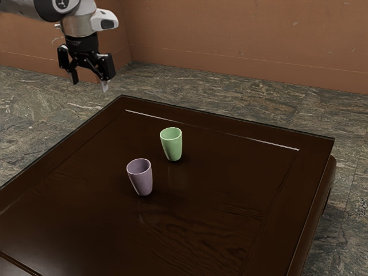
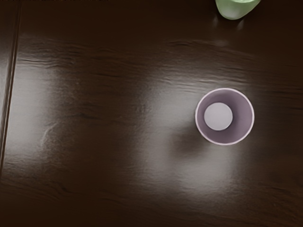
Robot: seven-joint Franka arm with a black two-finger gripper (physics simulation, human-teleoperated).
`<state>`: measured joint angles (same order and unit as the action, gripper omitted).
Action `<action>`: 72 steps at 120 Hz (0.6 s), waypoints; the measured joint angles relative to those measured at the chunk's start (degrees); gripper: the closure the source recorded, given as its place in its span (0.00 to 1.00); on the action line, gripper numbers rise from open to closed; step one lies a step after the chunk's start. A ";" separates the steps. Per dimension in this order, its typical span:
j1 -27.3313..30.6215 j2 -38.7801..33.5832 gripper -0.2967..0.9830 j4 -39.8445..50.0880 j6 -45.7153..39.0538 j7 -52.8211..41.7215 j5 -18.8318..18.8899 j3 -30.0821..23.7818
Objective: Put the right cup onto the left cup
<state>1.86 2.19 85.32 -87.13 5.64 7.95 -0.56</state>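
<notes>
My gripper point(image 1: 89, 80) is high at the exterior view's upper left, its two fingers spread wide with nothing between them. A purple cup point(image 1: 141, 178) stands upright on the table, nearer the exterior view's camera. Behind it, slightly toward the exterior view's right, a pale green cup point(image 1: 172, 145) is upright too, and the two do not touch. From above, the wrist view looks into the purple cup point(image 2: 236, 118), which is hollow down to its light bottom. Part of the green cup point(image 2: 236, 8) is cut off by that view's edge.
Both cups stand on a dark brown wooden table point(image 1: 230, 201) with a raised rim and a thin light line along its far side. Beyond it lie a grey stone floor point(image 1: 190, 83) and an orange-brown wall point(image 1: 247, 40).
</notes>
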 joint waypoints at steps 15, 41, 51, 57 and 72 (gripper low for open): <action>-1.30 1.75 0.23 0.38 -1.56 -1.05 -0.37 0.19; -2.94 1.93 0.23 12.73 -9.76 -0.89 -0.59 -0.38; -2.00 2.52 0.23 15.16 -13.40 0.01 -0.58 -1.58; -1.44 3.13 0.23 16.77 -15.71 0.90 -0.44 -2.85; -0.50 6.32 0.23 19.93 -22.20 3.59 -0.24 -5.38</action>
<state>1.36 8.51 105.25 -109.33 9.23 7.71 -5.95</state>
